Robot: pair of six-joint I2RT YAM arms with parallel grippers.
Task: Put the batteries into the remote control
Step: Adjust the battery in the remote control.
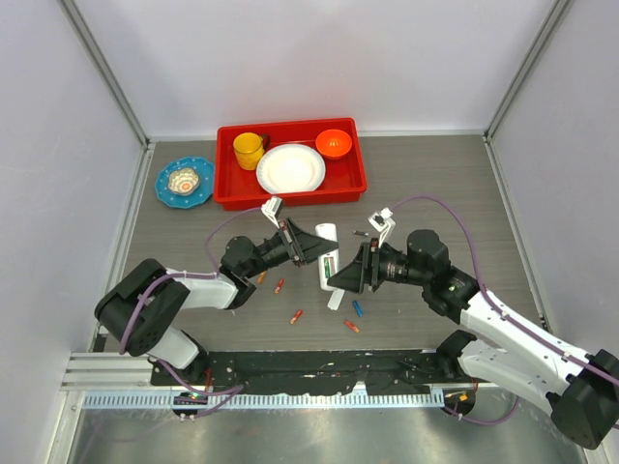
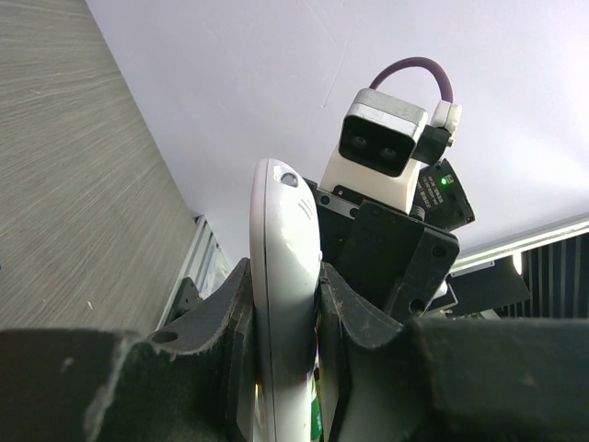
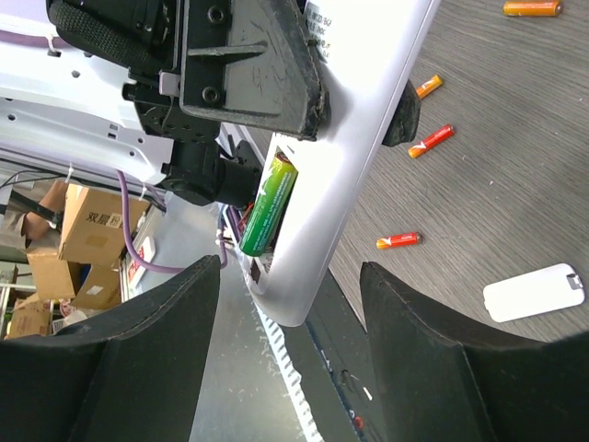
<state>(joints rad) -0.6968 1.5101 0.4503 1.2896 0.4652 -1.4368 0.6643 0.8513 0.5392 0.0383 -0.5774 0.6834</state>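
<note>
My left gripper (image 1: 308,246) is shut on the white remote control (image 1: 329,255) and holds it above the table, battery recess facing up. In the left wrist view the remote (image 2: 283,241) stands edge-on between the jaws. In the right wrist view a green battery (image 3: 269,204) sits in the recess of the remote (image 3: 363,138). My right gripper (image 3: 290,308) is open and empty, its fingers on either side of the remote's lower end without touching it; it also shows in the top view (image 1: 346,275). Loose orange-red batteries (image 1: 296,316) and a blue battery (image 1: 357,308) lie on the table below.
The small white cover piece (image 3: 534,292) lies on the table under the remote. A red tray (image 1: 224,184) with a yellow cup (image 1: 248,149), white plate (image 1: 290,168) and orange bowl (image 1: 333,143) stands at the back. A blue dish (image 1: 184,182) is to its left.
</note>
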